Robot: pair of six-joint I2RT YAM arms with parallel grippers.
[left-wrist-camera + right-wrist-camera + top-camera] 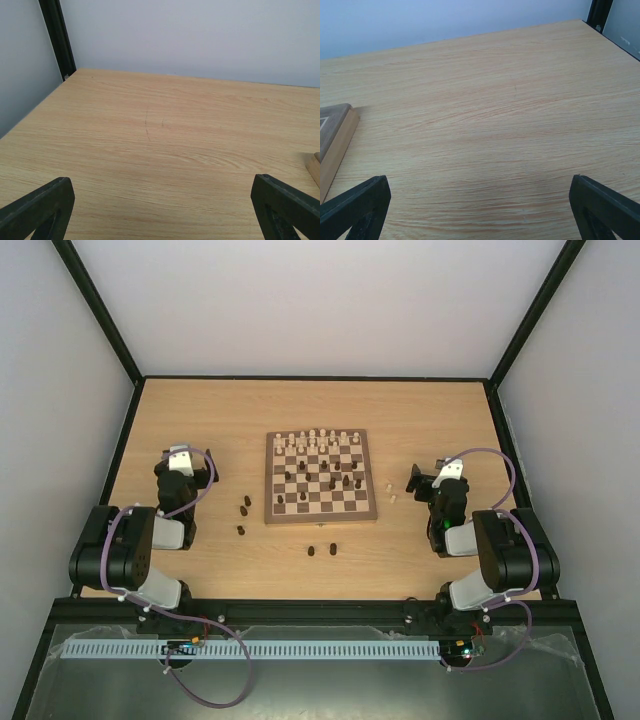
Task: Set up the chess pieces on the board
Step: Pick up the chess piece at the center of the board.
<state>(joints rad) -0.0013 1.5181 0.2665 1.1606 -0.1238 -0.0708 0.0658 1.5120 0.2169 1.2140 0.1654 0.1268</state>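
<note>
Wooden and checkered, the board (321,478) lies in the middle of the table (200,410), between the two grippers and apart from both. The left gripper (186,462) is well to its left; in the left wrist view only a pale corner of the board (315,169) shows at the right edge. The right gripper (428,480) is nearer to the board, whose light border (337,135) runs along the left side of the right wrist view. Both grippers are spread wide and hold nothing: the black fingers (40,207) of the left one and those (605,205) of the right one stand at the bottom corners of their views, with bare table between them. Both arms are folded back low over the table, each on its own side. Cream pieces (320,439) fill the far rows of the board, and dark pieces (335,480) are scattered on the middle and near squares. More dark pieces stand off the board, three near its left near corner (243,507) and two in front of it (320,550). A few cream ones (392,490) stand just beside the right edge, close to the right gripper. The table has a light oak grain, smooth and matte.
</note>
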